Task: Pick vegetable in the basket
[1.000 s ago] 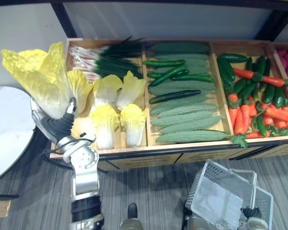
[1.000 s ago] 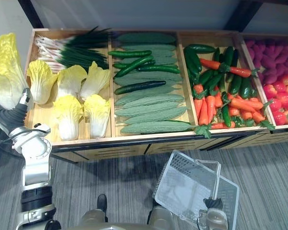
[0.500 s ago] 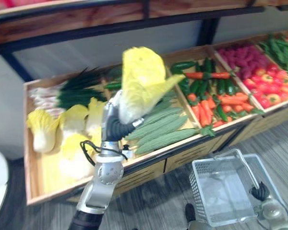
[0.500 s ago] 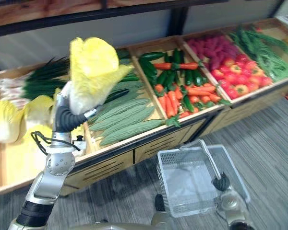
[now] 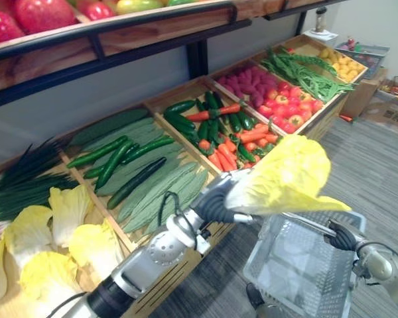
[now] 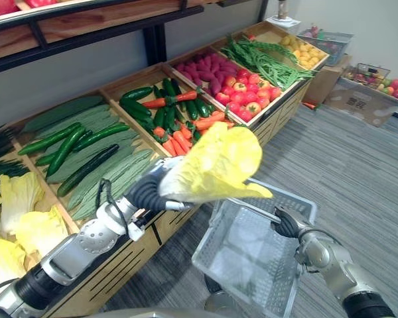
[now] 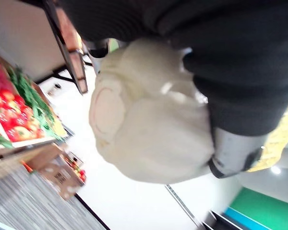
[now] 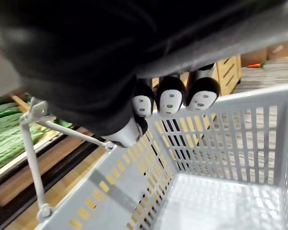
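Left hand (image 6: 151, 190) grips cabbage (image 6: 213, 165) over basket (image 6: 255, 268) rim — right hand (image 6: 289, 223) clasps handle (image 6: 252, 207).

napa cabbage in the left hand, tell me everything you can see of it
The napa cabbage has crinkled yellow leaves fading to a pale whitish base with a round cut stem end. It looks whole. The left hand grips it by the base, holding it in the air roughly level, leaves pointing away from the arm, over the rim of the grey plastic basket, not yet inside it. Only that hand touches it.
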You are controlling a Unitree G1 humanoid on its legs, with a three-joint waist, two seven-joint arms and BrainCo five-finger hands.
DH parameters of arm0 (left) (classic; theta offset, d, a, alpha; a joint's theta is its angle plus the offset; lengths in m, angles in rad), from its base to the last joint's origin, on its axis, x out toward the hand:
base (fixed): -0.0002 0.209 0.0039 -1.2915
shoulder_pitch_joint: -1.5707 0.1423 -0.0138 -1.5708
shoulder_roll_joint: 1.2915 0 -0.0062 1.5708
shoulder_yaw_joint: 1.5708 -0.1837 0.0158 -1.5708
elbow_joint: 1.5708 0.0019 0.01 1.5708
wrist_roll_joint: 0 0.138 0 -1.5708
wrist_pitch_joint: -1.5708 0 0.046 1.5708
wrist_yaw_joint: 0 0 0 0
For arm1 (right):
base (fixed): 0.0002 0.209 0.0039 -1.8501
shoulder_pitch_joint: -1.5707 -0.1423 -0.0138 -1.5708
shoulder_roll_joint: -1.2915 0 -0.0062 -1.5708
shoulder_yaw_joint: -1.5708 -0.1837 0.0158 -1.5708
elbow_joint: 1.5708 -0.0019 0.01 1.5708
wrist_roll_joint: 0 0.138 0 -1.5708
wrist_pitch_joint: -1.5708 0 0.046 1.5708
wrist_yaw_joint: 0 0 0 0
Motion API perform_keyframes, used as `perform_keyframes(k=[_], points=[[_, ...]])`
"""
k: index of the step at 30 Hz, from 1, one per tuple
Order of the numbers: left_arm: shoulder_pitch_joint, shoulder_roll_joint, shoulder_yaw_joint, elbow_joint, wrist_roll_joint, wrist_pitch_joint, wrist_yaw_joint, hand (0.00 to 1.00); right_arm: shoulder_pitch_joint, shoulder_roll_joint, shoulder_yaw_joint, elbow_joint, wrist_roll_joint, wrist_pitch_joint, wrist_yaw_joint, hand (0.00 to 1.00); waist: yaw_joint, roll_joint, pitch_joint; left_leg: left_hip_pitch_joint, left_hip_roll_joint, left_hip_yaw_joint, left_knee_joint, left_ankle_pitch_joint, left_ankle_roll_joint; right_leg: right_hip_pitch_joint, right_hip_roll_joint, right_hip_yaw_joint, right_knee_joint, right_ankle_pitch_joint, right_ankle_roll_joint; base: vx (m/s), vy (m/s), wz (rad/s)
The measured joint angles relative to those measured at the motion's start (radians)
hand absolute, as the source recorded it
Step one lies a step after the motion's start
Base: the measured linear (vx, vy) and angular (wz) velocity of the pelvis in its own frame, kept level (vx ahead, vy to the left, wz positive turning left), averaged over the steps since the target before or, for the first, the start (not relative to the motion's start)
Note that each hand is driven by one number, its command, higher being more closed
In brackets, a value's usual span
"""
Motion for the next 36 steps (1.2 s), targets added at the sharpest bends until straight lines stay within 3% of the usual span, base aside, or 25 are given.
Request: perform_keyframes(k=[3, 7, 12, 18, 22, 28, 32, 36], points=[[-0.054, 0.022, -0.067, 0.001, 0.000, -0.007, -0.030, 1.00, -0.003, -0.020, 0.029, -0.021, 0.036, -0.006, 0.009, 1.00, -0.003, 0.007, -0.004, 0.003, 0.019, 0.026, 0.028, -0.012, -0.010, -0.002, 0.016, 0.014, 0.006, 0.000, 0.000, -0.01, -0.044, -0.23], [-0.138, 0.091, -0.230, 0.045, 0.003, -0.054, -0.087, 1.00, -0.071, -0.093, 0.122, -0.084, 0.081, -0.021, 0.030, 1.00, -0.010, 0.023, -0.015, 0.014, 0.035, 0.098, 0.051, -0.024, -0.027, -0.029, 0.050, 0.060, 0.024, 0.003, -0.004, -0.01, -0.032, -0.40], [-0.168, 0.105, -0.343, 0.121, 0.022, -0.062, -0.146, 1.00, -0.096, -0.135, 0.149, -0.126, 0.088, -0.040, 0.045, 1.00, -0.030, 0.034, -0.022, 0.031, 0.052, 0.148, 0.067, -0.031, -0.039, -0.031, 0.075, 0.090, 0.025, 0.007, -0.008, 0.00, -0.006, -0.23], [-0.181, 0.103, -0.435, 0.218, 0.110, -0.078, -0.187, 1.00, -0.131, -0.153, 0.205, -0.166, 0.140, -0.040, 0.069, 1.00, -0.053, 0.033, -0.023, 0.054, 0.060, 0.200, 0.079, -0.038, -0.049, -0.034, 0.101, 0.129, 0.036, 0.007, -0.008, 0.00, 0.004, -0.21], [-0.181, 0.089, -0.441, 0.277, 0.141, -0.082, -0.195, 1.00, -0.139, -0.156, 0.206, -0.198, 0.197, -0.041, 0.079, 1.00, -0.062, 0.027, -0.030, 0.056, 0.058, 0.220, 0.080, -0.038, -0.050, -0.045, 0.109, 0.146, 0.040, 0.011, -0.007, -0.01, 0.008, -0.16], [-0.181, -0.024, -0.432, 0.457, 0.218, -0.079, -0.192, 1.00, -0.151, -0.156, 0.206, -0.224, 0.239, -0.041, 0.103, 1.00, -0.078, 0.025, -0.030, 0.057, 0.058, 0.228, 0.080, -0.039, -0.051, -0.049, 0.114, 0.155, 0.045, 0.012, -0.006, 0.00, 0.002, -0.03], [-0.184, -0.120, -0.383, 0.626, 0.316, -0.042, -0.172, 1.00, -0.153, -0.152, 0.226, -0.237, 0.244, -0.041, 0.108, 1.00, -0.079, 0.016, -0.027, 0.057, 0.065, 0.242, 0.092, -0.045, -0.051, -0.051, 0.117, 0.161, 0.036, 0.011, -0.006, 0.00, 0.002, -0.07], [-0.192, -0.165, -0.371, 0.729, 0.391, -0.018, -0.157, 1.00, -0.153, -0.128, 0.236, -0.236, 0.244, -0.032, 0.113, 1.00, -0.083, 0.010, -0.024, 0.057, 0.065, 0.245, 0.094, -0.046, -0.050, -0.051, 0.117, 0.162, 0.035, 0.011, -0.006, 0.00, 0.001, -0.01]])
